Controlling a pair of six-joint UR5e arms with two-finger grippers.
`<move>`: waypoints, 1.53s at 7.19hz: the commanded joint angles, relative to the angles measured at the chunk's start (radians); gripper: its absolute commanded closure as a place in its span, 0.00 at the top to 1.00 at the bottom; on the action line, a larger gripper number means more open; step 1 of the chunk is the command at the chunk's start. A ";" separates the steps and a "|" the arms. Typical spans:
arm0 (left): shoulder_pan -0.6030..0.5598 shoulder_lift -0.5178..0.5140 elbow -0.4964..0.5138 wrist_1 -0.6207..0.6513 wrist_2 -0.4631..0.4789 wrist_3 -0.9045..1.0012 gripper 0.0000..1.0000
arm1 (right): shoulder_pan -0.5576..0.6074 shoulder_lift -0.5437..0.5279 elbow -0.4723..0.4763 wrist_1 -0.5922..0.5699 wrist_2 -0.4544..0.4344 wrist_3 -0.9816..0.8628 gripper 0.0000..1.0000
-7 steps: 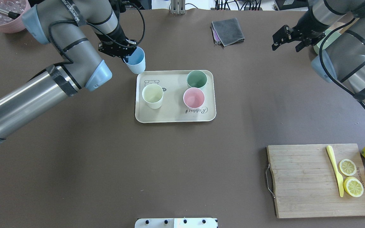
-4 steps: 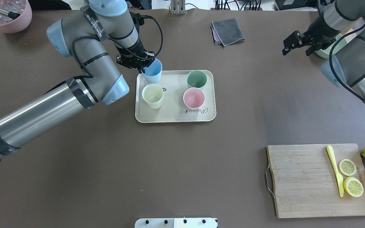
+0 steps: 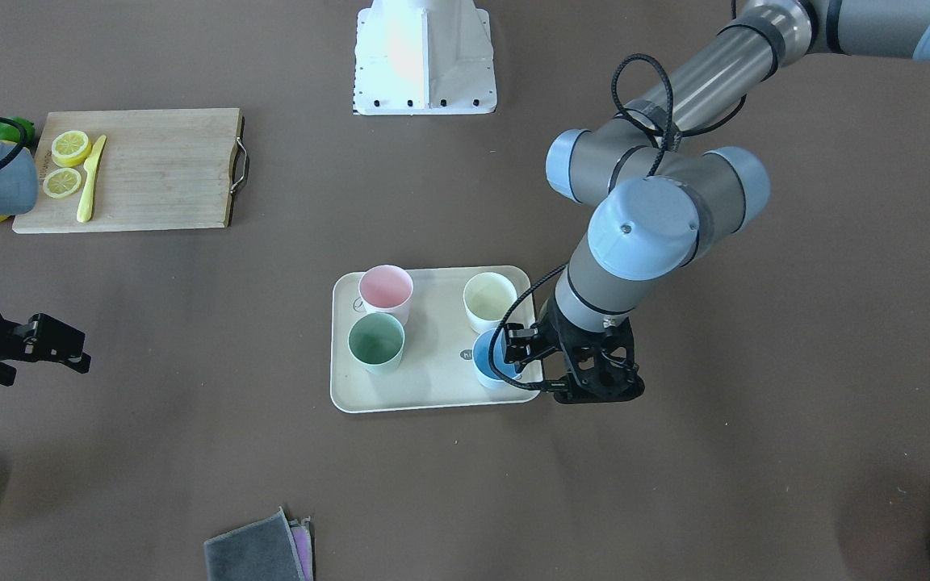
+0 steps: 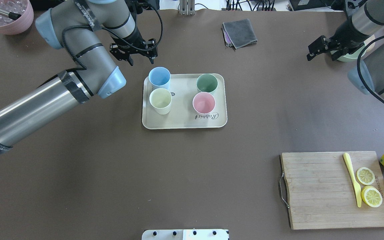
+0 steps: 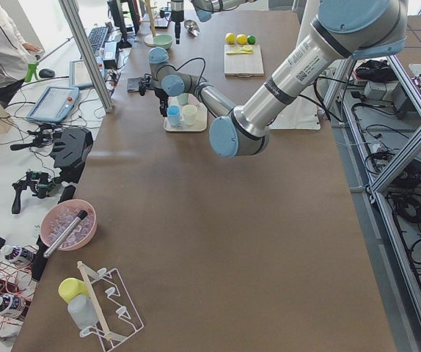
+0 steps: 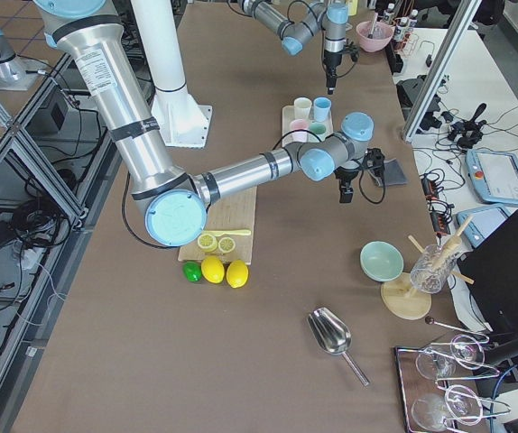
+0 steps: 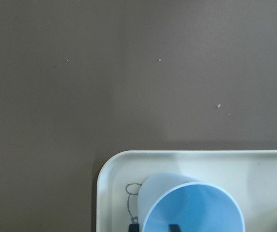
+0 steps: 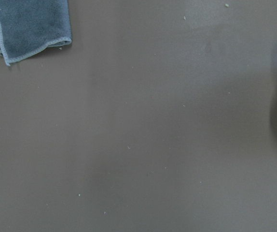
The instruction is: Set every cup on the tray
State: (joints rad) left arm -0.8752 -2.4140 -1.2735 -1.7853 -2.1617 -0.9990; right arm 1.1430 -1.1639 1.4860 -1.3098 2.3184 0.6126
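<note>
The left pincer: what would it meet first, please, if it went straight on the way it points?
Likely the light blue cup in the tray corner: the open left pincer points down from above it. Depth is unclear; it might miss onto the table.

left arm (image 4: 35, 110) stretches across from the table's left edge, elbow folded, and the left gripper (image 4: 141, 60) points straight down near the far edge, jaws spread apart. right gripper (image 4: 321, 55) hangs by the far right corner, jaws apart too
</note>
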 commanded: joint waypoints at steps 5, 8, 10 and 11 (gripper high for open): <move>-0.382 0.543 -0.241 0.006 -0.072 0.740 0.98 | 0.161 -0.106 -0.085 -0.022 0.002 -0.414 1.00; -0.504 0.767 -0.373 0.004 -0.124 0.876 0.98 | 0.237 -0.189 -0.087 -0.022 0.012 -0.538 1.00; -0.489 0.848 -0.414 -0.002 -0.101 0.870 0.98 | 0.241 -0.207 -0.081 -0.014 0.016 -0.541 1.00; -0.488 0.849 -0.420 -0.011 -0.101 0.873 0.98 | 0.241 -0.209 -0.081 -0.014 0.012 -0.541 1.00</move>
State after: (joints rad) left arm -1.3655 -1.5857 -1.6821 -1.7879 -2.2663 -0.1295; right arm 1.3815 -1.3663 1.4040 -1.3257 2.3330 0.0755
